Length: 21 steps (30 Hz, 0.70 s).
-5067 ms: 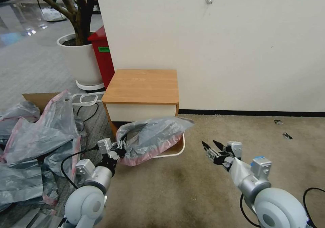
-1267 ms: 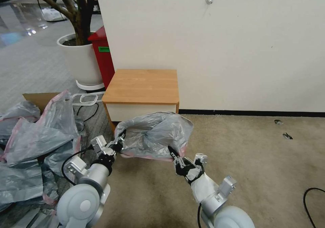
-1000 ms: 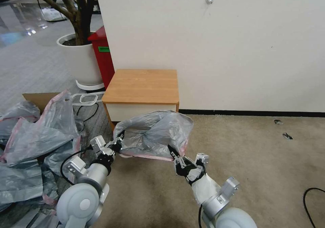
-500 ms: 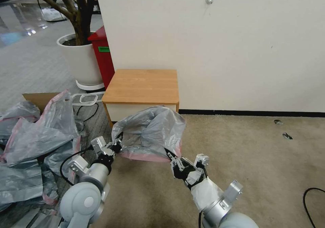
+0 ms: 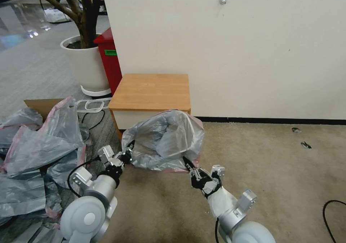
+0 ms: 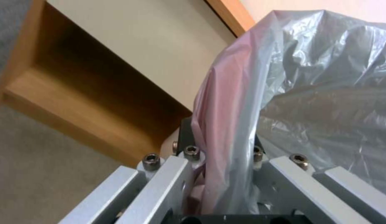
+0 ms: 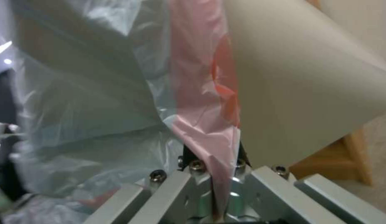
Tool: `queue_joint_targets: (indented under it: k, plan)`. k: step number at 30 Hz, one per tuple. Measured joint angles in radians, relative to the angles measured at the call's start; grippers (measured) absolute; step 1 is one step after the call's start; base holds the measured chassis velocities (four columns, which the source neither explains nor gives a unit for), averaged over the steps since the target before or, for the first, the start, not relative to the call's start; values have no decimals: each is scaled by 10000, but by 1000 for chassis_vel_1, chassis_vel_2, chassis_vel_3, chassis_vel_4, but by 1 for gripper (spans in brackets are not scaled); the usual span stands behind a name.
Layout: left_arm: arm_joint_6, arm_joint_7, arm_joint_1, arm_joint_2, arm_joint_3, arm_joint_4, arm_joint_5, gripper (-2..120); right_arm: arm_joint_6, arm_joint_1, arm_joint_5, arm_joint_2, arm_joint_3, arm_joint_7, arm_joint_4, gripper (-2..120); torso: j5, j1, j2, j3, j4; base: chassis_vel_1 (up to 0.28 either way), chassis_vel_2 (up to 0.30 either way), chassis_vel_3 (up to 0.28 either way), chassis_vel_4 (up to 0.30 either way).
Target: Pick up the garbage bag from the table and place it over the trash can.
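Nearest me, my left gripper (image 5: pixel 128 154) is low on the left, its fingers clamped on the pink-red rim of the thin, crinkly, translucent grey plastic garbage bag (image 5: pixel 164 142); in the left wrist view the gathered rim passes straight between the fingers (image 6: pixel 189 137).

My right gripper (image 5: pixel 190 166) is low at centre, its fingers pinched on the near right part of that same rim; the right wrist view shows a pink fold of the garbage bag (image 7: pixel 201 102) caught between them.

The garbage bag hangs off the floor between the two grippers, its mouth spread and facing upward, in front of the table. I can make out the white rim of the trash can through the plastic.

Beyond it stands the small light-brown wooden table (image 5: pixel 153 91) with a white drawer front, its tabletop bare, set against the cream wall (image 5: pixel 252 48).

To my left on the floor lies a heap of grey-pink plastic bags (image 5: pixel 36 156).

Farthest back on the left are a tall red bin (image 5: pixel 108 62) and a large white plant pot (image 5: pixel 84 66).
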<state>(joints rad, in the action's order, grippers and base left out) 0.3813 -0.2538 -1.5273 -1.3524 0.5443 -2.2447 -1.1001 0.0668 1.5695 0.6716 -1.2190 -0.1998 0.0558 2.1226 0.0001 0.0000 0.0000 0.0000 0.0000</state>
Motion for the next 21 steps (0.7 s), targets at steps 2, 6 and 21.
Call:
queue_joint_targets:
  k: [2, 6, 21]
  plan:
    - [58, -29, -10, -27, -3, -39, -97, 4, -43, -24, -226, 4, -46, 7, -82, 0, 0, 0, -1, 0, 0, 0, 0, 0, 0]
    - [122, -62, -3, -36, -2, -52, -141, 4, -193, -40, -972, 5, -154, -6, -172, 0, 0, 0, -1, 0, 0, 0, 0, 0, 0]
    - [145, -162, 458, 226, 404, 490, -192, 4, -931, 1297, -4270, 235, -1065, 1183, 894, 45, -2, 0, -1, 0, -1, 0, 0, 0, 0]
